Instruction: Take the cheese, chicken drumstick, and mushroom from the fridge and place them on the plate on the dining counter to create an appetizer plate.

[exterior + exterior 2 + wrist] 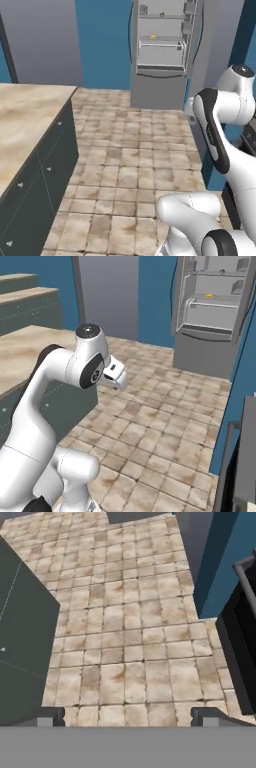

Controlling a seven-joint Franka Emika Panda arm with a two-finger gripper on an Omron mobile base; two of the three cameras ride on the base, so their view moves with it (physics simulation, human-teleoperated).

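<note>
The fridge (161, 45) stands open across the tiled floor, also at the upper right in the right base view (212, 311). On its middle shelf lies the small yellow cheese (153, 36) (209, 295). A tiny dark speck (161, 14) sits on the shelf above, too small to name. I cannot make out the chicken drumstick or the mushroom, and the plate is out of view. My gripper (130, 718) is open, far from the fridge, pointing down at bare floor tiles with nothing between its fingertips (50, 718).
A counter with a beige marble-look top and dark grey-green front (30, 125) (20, 351) runs along the left; I cannot tell whether it is the dining counter. A blue wall edge and a dark appliance (240, 627) stand close on the right. Tiled floor (130, 150) leads to the fridge.
</note>
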